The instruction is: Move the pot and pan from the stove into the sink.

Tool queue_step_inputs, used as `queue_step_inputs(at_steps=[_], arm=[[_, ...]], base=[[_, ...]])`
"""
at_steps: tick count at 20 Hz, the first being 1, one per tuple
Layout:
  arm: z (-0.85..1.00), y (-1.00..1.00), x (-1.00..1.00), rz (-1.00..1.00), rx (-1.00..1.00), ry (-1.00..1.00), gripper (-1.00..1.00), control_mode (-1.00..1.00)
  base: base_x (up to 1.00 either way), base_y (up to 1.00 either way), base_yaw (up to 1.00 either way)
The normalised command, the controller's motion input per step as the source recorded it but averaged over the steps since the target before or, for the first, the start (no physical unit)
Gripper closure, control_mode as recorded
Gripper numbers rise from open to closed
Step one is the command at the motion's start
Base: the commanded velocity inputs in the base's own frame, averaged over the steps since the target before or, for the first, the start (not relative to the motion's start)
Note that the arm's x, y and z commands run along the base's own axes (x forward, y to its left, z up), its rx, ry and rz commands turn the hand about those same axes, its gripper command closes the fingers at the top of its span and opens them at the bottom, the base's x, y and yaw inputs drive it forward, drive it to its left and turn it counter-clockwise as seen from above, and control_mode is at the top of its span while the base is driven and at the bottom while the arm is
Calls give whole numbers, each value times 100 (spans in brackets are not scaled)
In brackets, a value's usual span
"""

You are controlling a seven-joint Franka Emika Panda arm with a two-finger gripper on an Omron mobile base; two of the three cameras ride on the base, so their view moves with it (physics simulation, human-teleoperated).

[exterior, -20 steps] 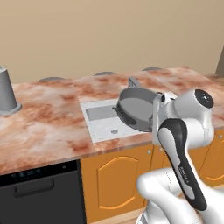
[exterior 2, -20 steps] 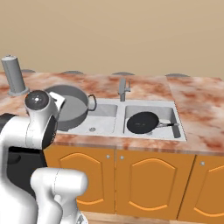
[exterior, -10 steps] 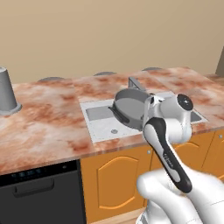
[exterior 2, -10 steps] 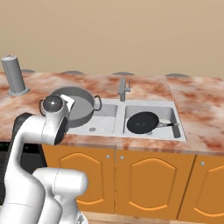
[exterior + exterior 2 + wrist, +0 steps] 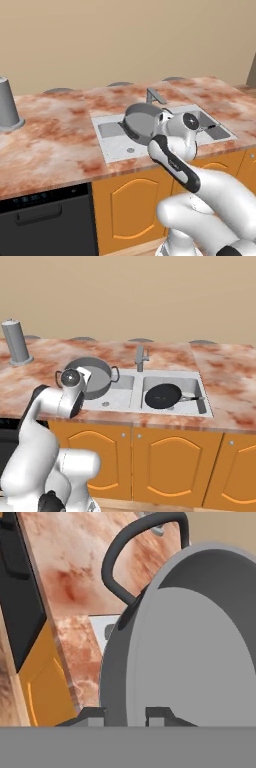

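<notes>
Pot transfer, 2 base views and 1 hand view. The gripper [image 5: 125, 714] is clamped on the rim wall of the pot [image 5: 90, 376], with 1 finger tip on either side of the thin metal edge — narrow jaws, closed on the pot. The pot hangs above the left basin of the sink [image 5: 199, 408], near the faucet [image 5: 141, 357], and appears tilted in the left base view, where its grey body [image 5: 140, 120] hides the fingers. The pan [image 5: 163, 395] already lies tilted in the right basin, its thin handle pointing toward the basin's right wall.

Handling, as a judgement: the pot is rigid metal, likely fairly heavy for a 1-sided pinch, and smooth enough to slide or swing between the pads. A rim grip puts the load off to 1 side, so the vessel would tend to rotate about the pinch. The dark loop handle [image 5: 135, 547] offers an alternative hold, though the rim beside it suits flat finger tips better. It is not fragile — a low release into the basin seems adequate.
</notes>
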Motion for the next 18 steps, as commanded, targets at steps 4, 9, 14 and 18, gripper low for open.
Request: queue_step_inputs(at_steps=[4, 9, 14, 18], arm=[[-22, 14, 68, -2, -3, 2, 100, -100], [-16, 10, 57, -4, -4, 1, 100, -100], [-17, 2, 63, -3, -2, 2, 100, -100], [-18, 0, 45, -1, 0, 1, 100, -100]], base=[[0, 0, 0], [0, 0, 0], [0, 0, 0], [0, 0, 0]])
